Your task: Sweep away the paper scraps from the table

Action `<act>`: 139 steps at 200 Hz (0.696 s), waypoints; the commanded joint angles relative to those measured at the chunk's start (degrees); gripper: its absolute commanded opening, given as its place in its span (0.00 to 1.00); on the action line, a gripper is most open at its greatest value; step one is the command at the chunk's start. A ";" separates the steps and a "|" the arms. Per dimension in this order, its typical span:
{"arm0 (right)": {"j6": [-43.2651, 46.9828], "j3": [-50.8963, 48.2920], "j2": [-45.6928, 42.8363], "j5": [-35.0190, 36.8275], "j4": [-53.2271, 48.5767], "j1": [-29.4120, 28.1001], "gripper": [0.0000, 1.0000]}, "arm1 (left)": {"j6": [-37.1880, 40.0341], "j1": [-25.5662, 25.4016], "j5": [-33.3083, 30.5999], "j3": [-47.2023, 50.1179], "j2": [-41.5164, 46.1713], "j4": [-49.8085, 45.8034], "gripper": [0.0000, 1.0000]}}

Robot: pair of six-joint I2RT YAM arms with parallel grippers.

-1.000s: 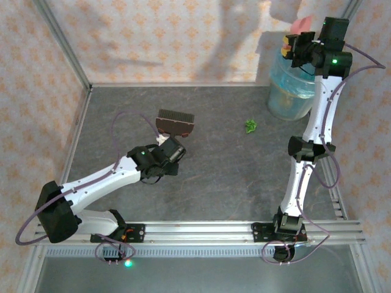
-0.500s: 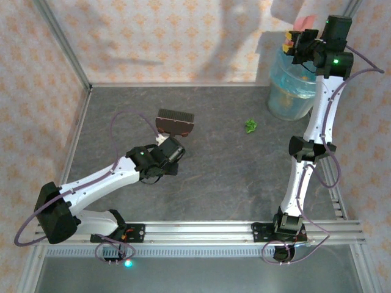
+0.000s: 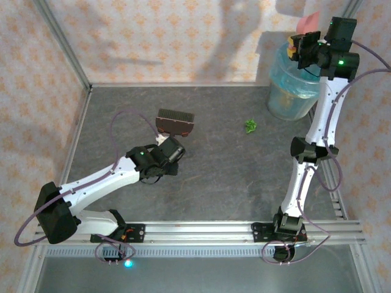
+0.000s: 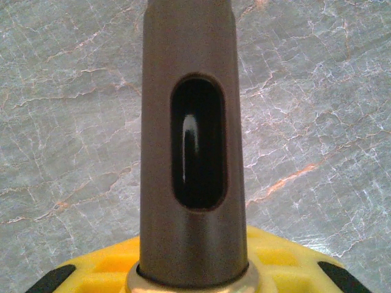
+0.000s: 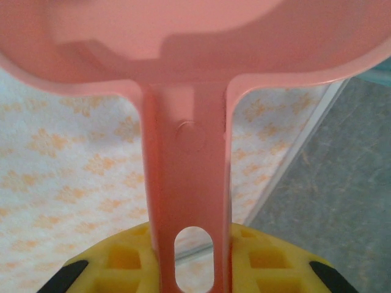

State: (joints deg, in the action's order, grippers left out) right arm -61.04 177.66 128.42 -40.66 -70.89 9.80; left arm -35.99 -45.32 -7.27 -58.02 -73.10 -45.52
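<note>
Over at 9 o'clock on the table, the left gripper is clamped tight on the brown brush handle. One green paper scrap sits at the brush's 3 o'clock, well apart. Farther back at 2 o'clock, the right gripper pinches the pink dustpan handle above the clear bin.

a: the overhead picture is bright and even. soft grey shadows fall on the far wall, heaviest towards the far right.
b: any glare?
a: hardly; the table looks matte. in the left wrist view a white streak shines inside the slot of the brush handle. its edges are soft, while the table's veins stay sharp.
b: right wrist?
a: the pink dustpan handle sits close and fairly sharp, but the patterned wall behind it is hazy.
</note>
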 commanded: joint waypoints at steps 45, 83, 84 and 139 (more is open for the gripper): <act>30.46 3.74 -11.61 1.58 -22.71 0.16 0.00 | 0.70 0.19 -0.70 -2.84 1.21 1.33 0.00; 39.92 -1.02 -17.31 5.27 -30.99 -0.87 0.00 | 0.96 0.19 -0.47 -4.04 1.12 1.22 0.00; 39.98 -1.58 -17.54 5.52 -30.98 -0.94 0.00 | 0.98 0.17 -0.47 -4.04 1.12 1.22 0.00; 42.75 -12.30 -30.98 8.63 -31.15 -1.98 0.00 | 0.81 0.15 0.07 -4.80 1.90 0.80 0.00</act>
State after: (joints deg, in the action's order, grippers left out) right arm -21.74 167.68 103.22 -33.78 -92.95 7.92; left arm -35.97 -45.32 -6.26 -60.64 -73.10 -45.54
